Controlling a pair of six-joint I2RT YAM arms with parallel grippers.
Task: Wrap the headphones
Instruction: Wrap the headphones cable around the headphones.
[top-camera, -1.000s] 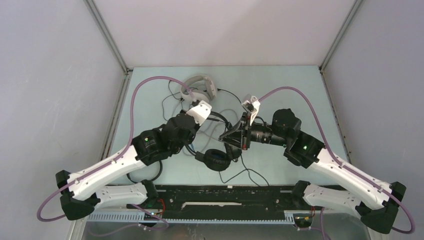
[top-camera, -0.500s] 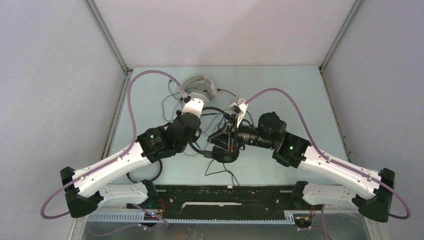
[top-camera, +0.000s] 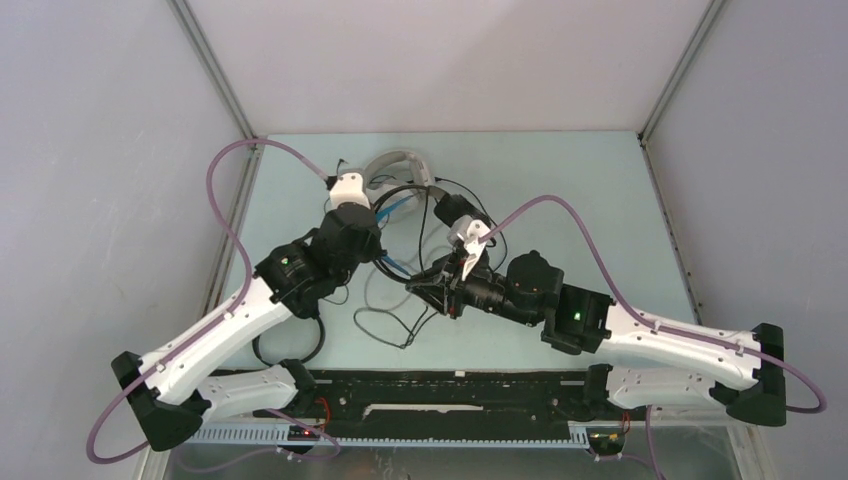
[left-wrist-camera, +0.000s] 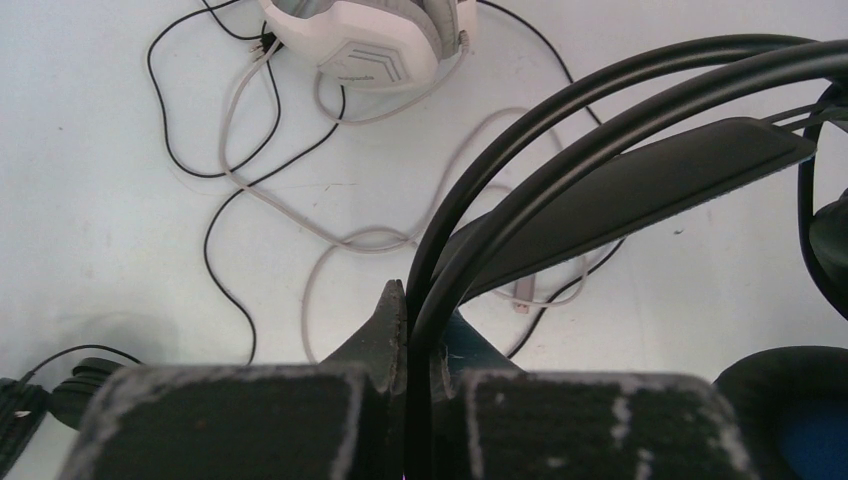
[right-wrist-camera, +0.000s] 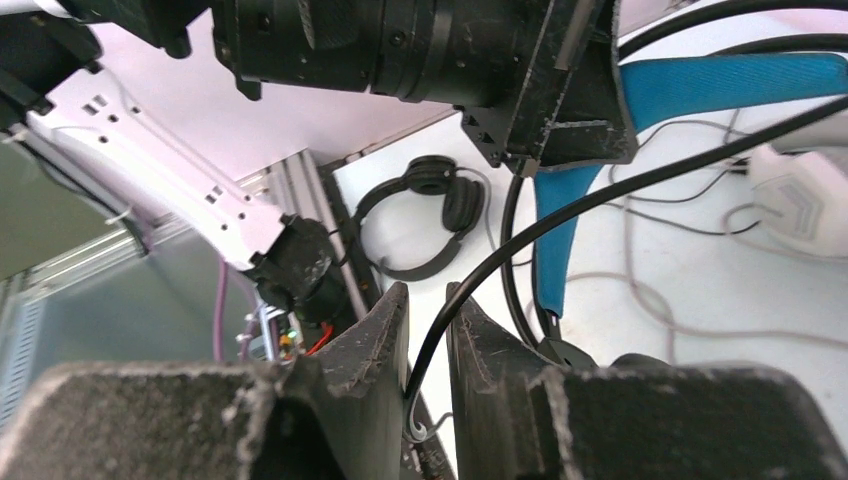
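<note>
– Headphones, the bulky black pair (left-wrist-camera: 640, 190): where are they?
– At the centre of the overhead view, between the two arms, with the headband held up off the table (top-camera: 600, 200). In the left wrist view the headband arcs from the bottom centre to the upper right. A blue-lined ear cup sits in the lower right corner.
– And the left gripper (left-wrist-camera: 420, 300)?
– Clamped tight on the two thin black bows of that headband, at the bottom centre of its own view.
– The right gripper (right-wrist-camera: 425, 300)?
– Its fingers stand a little apart. A thin black cable (right-wrist-camera: 560, 220) runs through the gap from the bottom centre towards the right edge, and as far as I can see it isn't pinched. Behind it, the headband's blue strap crosses the upper right.
– The white pair (left-wrist-camera: 370, 40)?
– Flat on the table at the top of the left wrist view, near the top centre overhead. Its grey cable (left-wrist-camera: 330, 238) loops loosely below it, crossed by black cable.
– The slim black pair (right-wrist-camera: 462, 208)?
– On the table in the middle of the right wrist view, near the table's edge.
</note>
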